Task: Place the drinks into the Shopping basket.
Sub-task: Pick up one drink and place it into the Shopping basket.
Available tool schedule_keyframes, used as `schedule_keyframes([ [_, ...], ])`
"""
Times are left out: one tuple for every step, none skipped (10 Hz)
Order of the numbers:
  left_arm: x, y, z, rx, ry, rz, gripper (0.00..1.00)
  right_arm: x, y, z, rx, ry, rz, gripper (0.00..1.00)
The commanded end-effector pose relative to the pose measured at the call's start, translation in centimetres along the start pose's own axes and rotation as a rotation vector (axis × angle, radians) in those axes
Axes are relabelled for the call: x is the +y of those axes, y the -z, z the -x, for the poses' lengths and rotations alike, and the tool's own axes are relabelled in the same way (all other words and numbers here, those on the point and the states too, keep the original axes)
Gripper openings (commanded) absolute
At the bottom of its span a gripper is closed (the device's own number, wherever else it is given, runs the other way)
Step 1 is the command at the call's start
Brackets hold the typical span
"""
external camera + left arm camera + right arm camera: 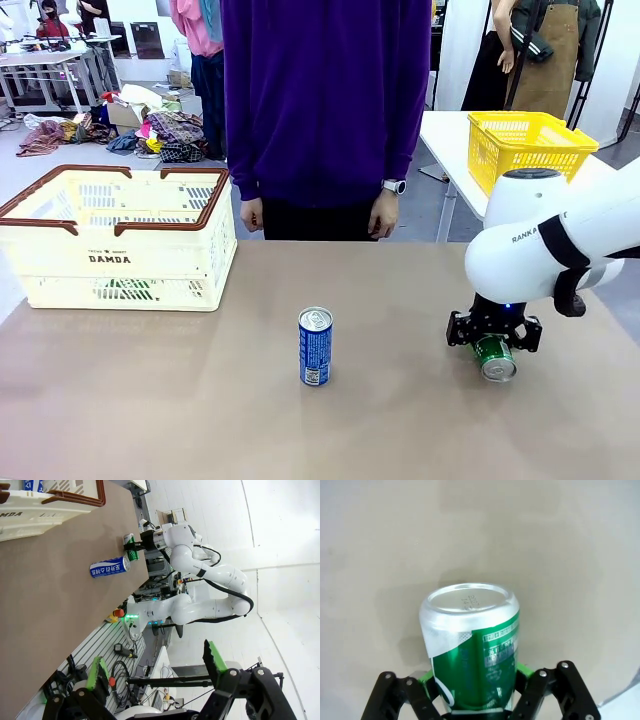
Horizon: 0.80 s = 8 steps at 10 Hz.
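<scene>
The table [200,410] is a plain tan-brown top, pretty bare tbh. The cream Shopping basket [120,262] with the brown rim sits flat on the far left part, DAMDA side facing the robot. Roughly in the middle a blue can [315,347] stands upright, well apart from the basket. Over on the right a green can [493,357] is on its side, silver end toward the camera, pinched in the right tool [494,345]. Can't tell if it's actually touching the top.

Lower end of the green can [475,650] hidden among the fingers of my right gripper [479,695] at the picture's bottom edge, its small print too fine for me to read, Shopping basket [45,510] cropped by my left wrist view's corner, printed name half lost
</scene>
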State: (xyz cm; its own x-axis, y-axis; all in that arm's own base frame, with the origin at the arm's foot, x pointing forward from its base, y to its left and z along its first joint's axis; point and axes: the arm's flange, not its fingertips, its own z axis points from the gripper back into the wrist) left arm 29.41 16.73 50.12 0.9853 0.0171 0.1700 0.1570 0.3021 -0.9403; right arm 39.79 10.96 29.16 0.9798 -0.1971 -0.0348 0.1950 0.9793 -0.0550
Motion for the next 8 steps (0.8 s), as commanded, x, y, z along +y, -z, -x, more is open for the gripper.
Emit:
schedule_keyframes([
  [-0.1,0.0,0.3,0.000,0.004,0.001,1.00,-0.6,-5.2,0.9,-0.078,0.020,0.005,0.00],
  [-0.1,0.0,0.3,0.000,0.004,0.001,1.00,-0.6,-10.1,1.5,-0.129,0.020,0.012,0.00],
  [-0.1,0.0,0.3,0.000,0.004,0.001,1.00,-0.8,-14.2,1.9,-0.126,0.015,0.005,0.00],
  [-0.1,0.0,0.3,0.000,0.004,0.001,1.00,-1.1,-17.7,2.1,-0.112,-0.001,0.019,0.00],
  [-0.1,0.0,0.3,0.000,0.004,0.001,1.00,-1.6,-20.1,2.0,-0.101,-0.014,-0.002,0.00],
  [-0.1,0.0,0.3,0.000,0.004,0.001,1.00,-2.9,-20.6,1.5,-0.078,0.043,-0.028,0.00],
  [-0.1,0.0,0.3,0.000,0.004,0.001,1.00,-1.6,-18.4,3.0,-0.137,0.014,0.016,0.00],
  [-0.1,0.0,0.3,0.000,0.004,0.001,1.00,-1.6,-18.4,3.0,-0.137,0.014,0.016,0.00],
])
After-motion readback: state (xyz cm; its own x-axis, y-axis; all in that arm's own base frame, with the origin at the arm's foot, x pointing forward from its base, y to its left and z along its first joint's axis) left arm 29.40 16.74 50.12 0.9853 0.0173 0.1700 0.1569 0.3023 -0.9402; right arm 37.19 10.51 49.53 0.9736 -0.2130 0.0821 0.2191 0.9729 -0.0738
